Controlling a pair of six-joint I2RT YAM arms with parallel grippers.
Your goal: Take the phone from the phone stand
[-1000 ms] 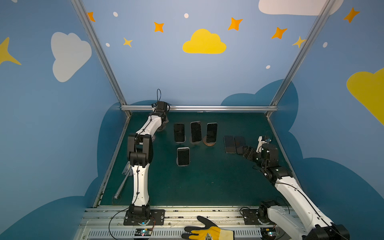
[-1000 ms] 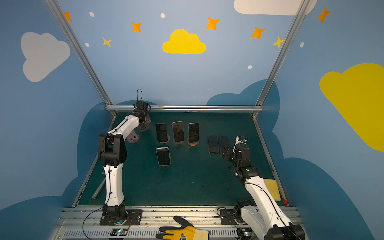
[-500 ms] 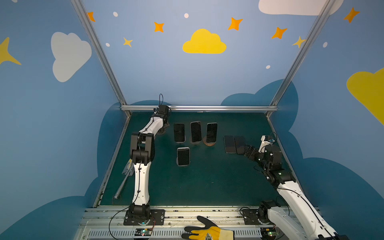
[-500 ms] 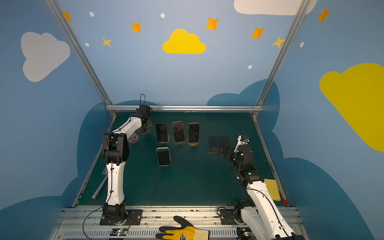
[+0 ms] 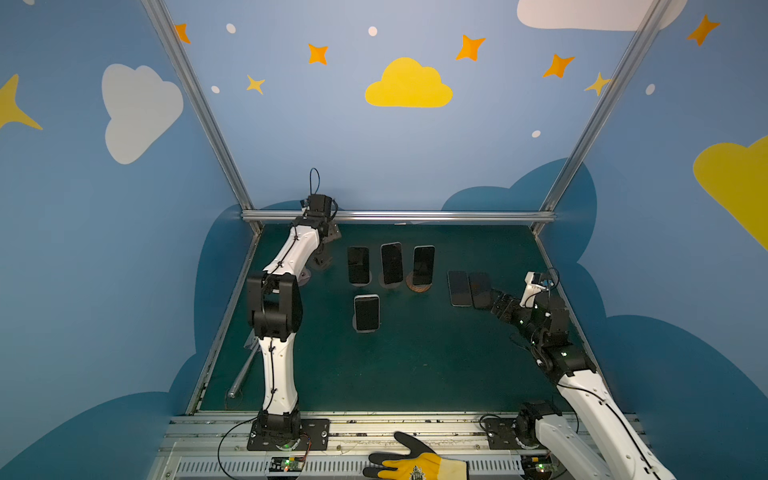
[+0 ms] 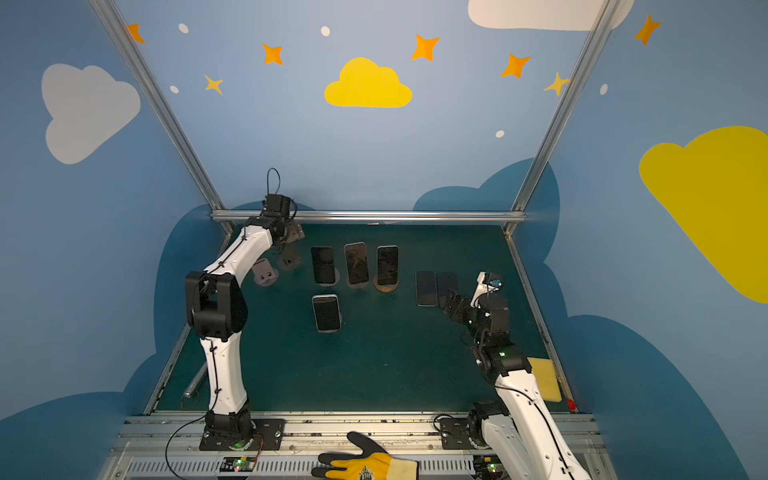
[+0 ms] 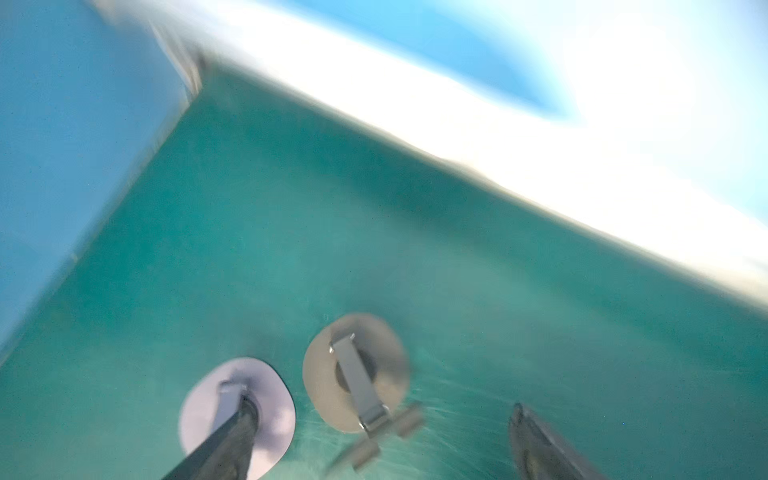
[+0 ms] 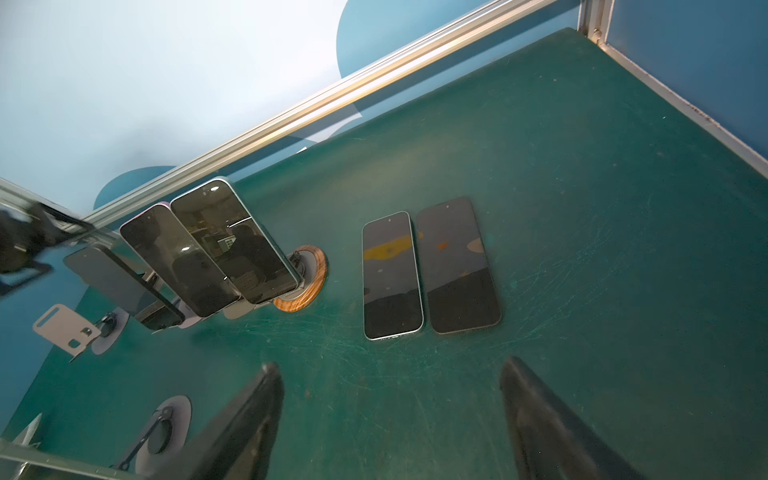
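Note:
Three dark phones lean on stands in a back row (image 5: 358,265) (image 5: 391,263) (image 5: 423,265); the right one sits on a wood-ringed stand (image 8: 307,282). A fourth phone on a stand (image 5: 366,312) is nearer. Two phones lie flat at the right (image 8: 390,274) (image 8: 457,266). My left gripper (image 7: 381,403) hangs open at the back left over two empty stands, one lilac (image 7: 266,399) and one beige (image 7: 324,374); this view is blurred. My right gripper (image 8: 388,365) is open and empty, just short of the flat phones.
A metal rod (image 5: 245,370) lies along the left edge of the green mat. A yellow pad (image 6: 546,378) sits near the right arm's base. A black and yellow glove (image 5: 415,463) rests on the front rail. Aluminium rails border the back and sides.
My left gripper has gone from shut to wide open and lifted a little above the empty stands. The right arm has shifted only slightly, jaws still open.

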